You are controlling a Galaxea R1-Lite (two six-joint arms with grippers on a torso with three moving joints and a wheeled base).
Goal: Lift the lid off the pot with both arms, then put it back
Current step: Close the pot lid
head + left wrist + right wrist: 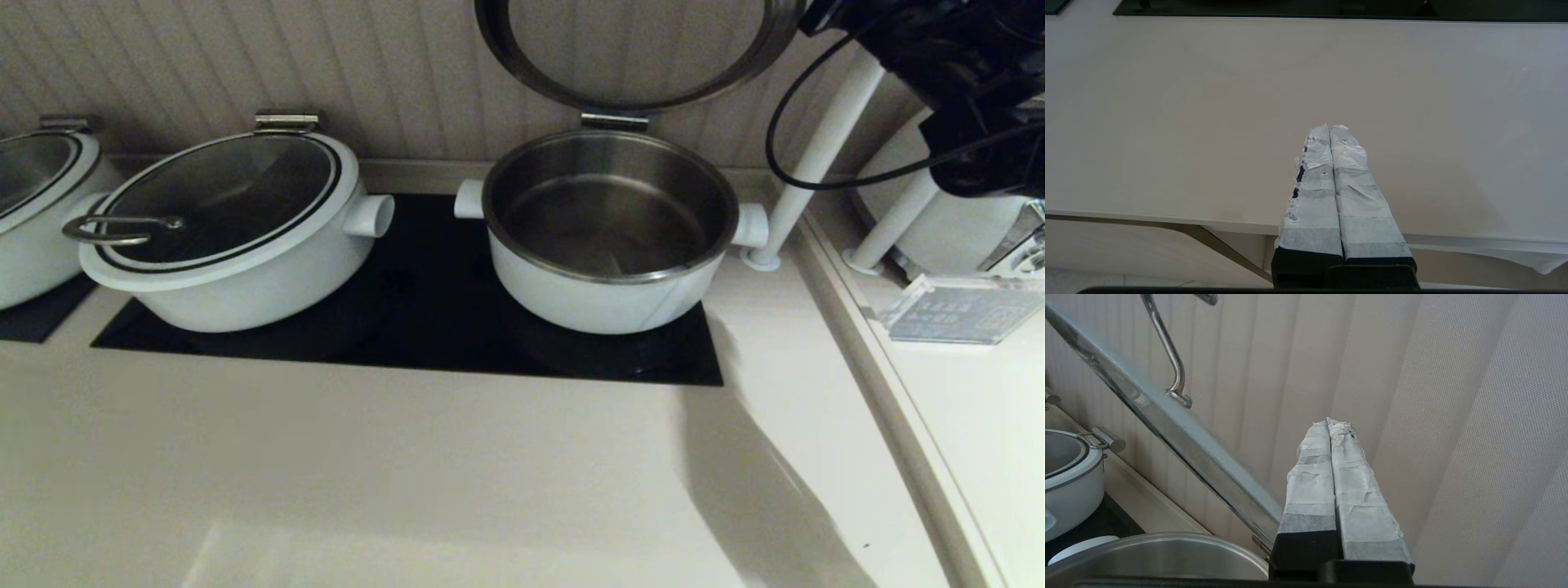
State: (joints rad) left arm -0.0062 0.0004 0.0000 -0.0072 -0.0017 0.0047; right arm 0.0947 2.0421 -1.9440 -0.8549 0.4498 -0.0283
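The pot (pixel 608 294) stands open on the black cooktop, steel inside, empty. Its lid (pixel 522 73) is tipped up on the steel hinge bracket (pixel 614 121) and stands nearly upright against the wall. In the right wrist view the lid's rim (pixel 1167 424) and steel handle (pixel 1171 363) run slantwise above the pot's rim (pixel 1167 543). My right gripper (pixel 1329 422) is shut and empty, up beside the lid's right edge, not touching it; its arm (pixel 963 73) shows at the top right. My left gripper (pixel 1329 127) is shut and empty, low over the counter's front edge, out of the head view.
A wider white pot (pixel 229 220) with its lid closed sits left on the cooktop (pixel 424 327), another pot (pixel 33 204) at the far left. White posts (pixel 824 139), a white appliance (pixel 947 229) and a clear plastic panel (pixel 963 306) stand right. The ribbed wall is close behind.
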